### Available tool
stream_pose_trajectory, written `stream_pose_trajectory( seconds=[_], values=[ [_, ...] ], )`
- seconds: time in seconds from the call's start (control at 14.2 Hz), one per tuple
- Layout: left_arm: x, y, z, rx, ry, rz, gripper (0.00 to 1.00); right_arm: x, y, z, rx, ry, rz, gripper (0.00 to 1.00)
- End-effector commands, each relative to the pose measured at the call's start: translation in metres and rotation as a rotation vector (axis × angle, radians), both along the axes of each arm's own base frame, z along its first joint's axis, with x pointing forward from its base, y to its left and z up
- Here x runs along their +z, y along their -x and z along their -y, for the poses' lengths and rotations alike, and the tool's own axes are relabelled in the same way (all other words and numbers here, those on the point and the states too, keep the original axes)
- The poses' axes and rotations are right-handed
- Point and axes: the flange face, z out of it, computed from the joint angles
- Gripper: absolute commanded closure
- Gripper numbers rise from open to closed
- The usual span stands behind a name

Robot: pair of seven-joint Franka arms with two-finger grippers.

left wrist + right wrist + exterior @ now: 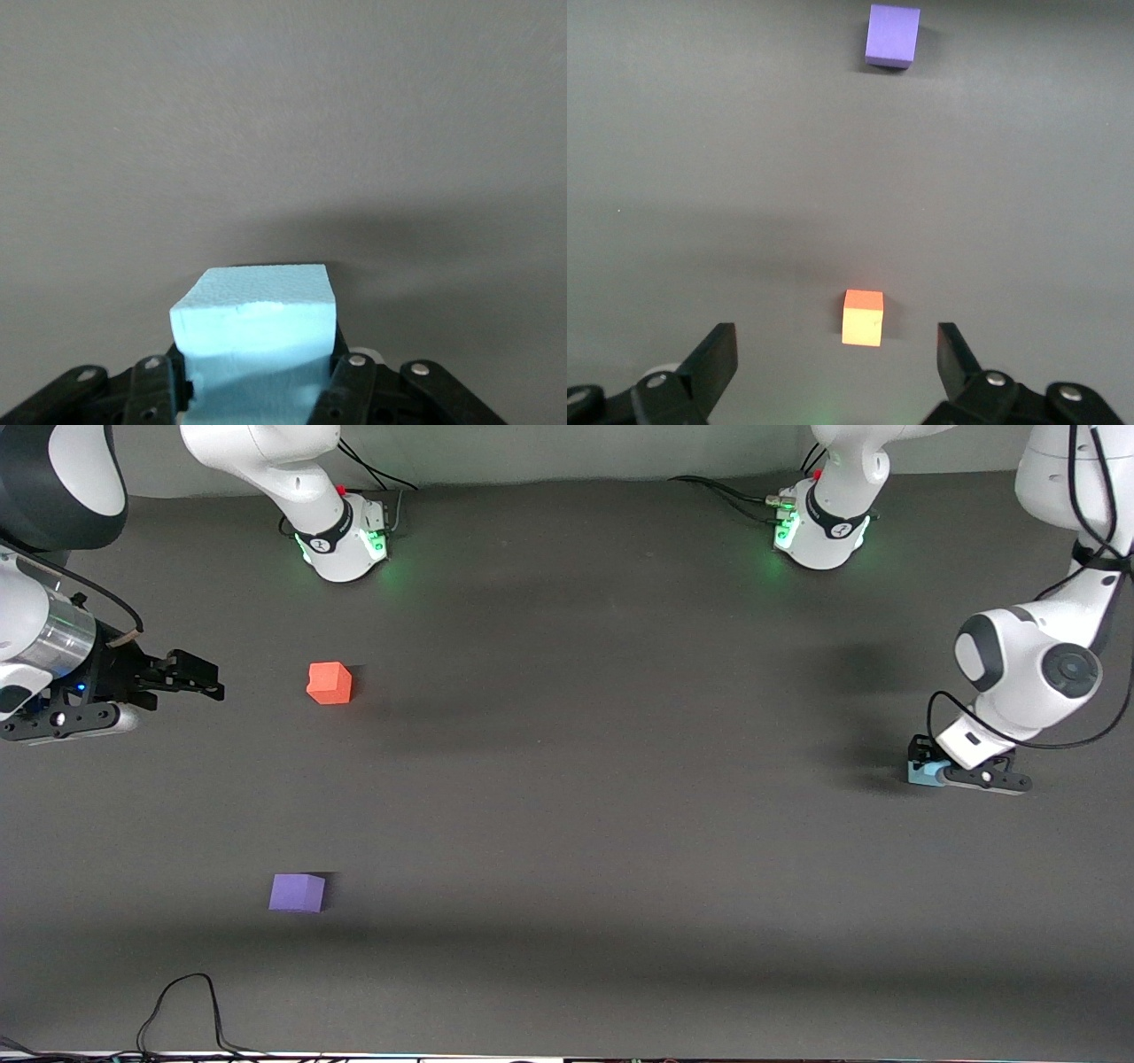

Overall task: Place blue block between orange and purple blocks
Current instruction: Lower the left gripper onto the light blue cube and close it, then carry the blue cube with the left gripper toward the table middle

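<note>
The blue block (921, 772) is at the left arm's end of the table, in the air above the table surface. My left gripper (926, 766) is shut on it. In the left wrist view the block (257, 328) fills the gap between the left gripper's (257, 376) fingers. The orange block (330, 683) and the purple block (298, 892) sit apart toward the right arm's end, the purple one nearer the front camera. My right gripper (208, 677) is open and empty in the air beside the orange block. The right wrist view shows the right gripper (835, 347), the orange block (863, 317) and the purple block (892, 35).
The two arm bases (341, 540) (819, 527) stand at the table's back edge with cables beside them. A black cable (186, 1005) loops over the front edge. The dark grey table top (620, 779) lies bare between the blocks.
</note>
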Motion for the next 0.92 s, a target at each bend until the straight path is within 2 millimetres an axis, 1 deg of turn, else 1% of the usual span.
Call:
stream_pose_trajectory(
  seconds=[0.0, 0.07, 0.14, 0.21, 0.35, 0.42, 0.49, 0.63, 0.7, 0.85],
  values=[
    [0.094, -0.044, 0.017, 0.013, 0.008, -0.101, 0.7, 0.008, -0.011, 0.002, 0.003, 0.021, 0.013, 0.0],
    [0.12, -0.056, 0.027, 0.027, 0.007, -0.119, 0.7, 0.008, -0.012, 0.002, 0.001, 0.021, 0.013, 0.0],
    [0.142, -0.065, 0.046, 0.05, 0.008, -0.132, 0.7, 0.008, -0.012, 0.003, -0.001, 0.023, 0.013, 0.0],
    [0.162, -0.072, 0.075, 0.084, 0.007, -0.148, 0.7, 0.006, -0.013, 0.003, -0.002, 0.022, 0.01, 0.0],
    [0.193, -0.08, 0.134, 0.162, 0.005, -0.148, 0.7, 0.006, -0.014, 0.004, -0.003, 0.024, 0.012, 0.0],
    [0.204, -0.082, 0.172, 0.199, 0.009, -0.142, 0.7, 0.01, -0.014, 0.004, -0.003, 0.024, 0.018, 0.0],
    [0.212, -0.08, 0.208, 0.233, 0.013, -0.136, 0.7, 0.011, -0.014, 0.005, -0.005, 0.024, 0.021, 0.0],
    [0.208, -0.064, 0.3, 0.259, -0.002, -0.118, 0.69, 0.015, -0.013, 0.006, -0.006, 0.023, 0.027, 0.0],
    [0.204, -0.056, 0.349, 0.288, -0.014, -0.106, 0.69, 0.016, -0.013, 0.007, -0.008, 0.023, 0.03, 0.0],
    [0.191, -0.043, 0.449, 0.364, -0.02, -0.06, 0.69, 0.017, -0.012, 0.01, -0.014, 0.024, 0.032, 0.0]
  ],
)
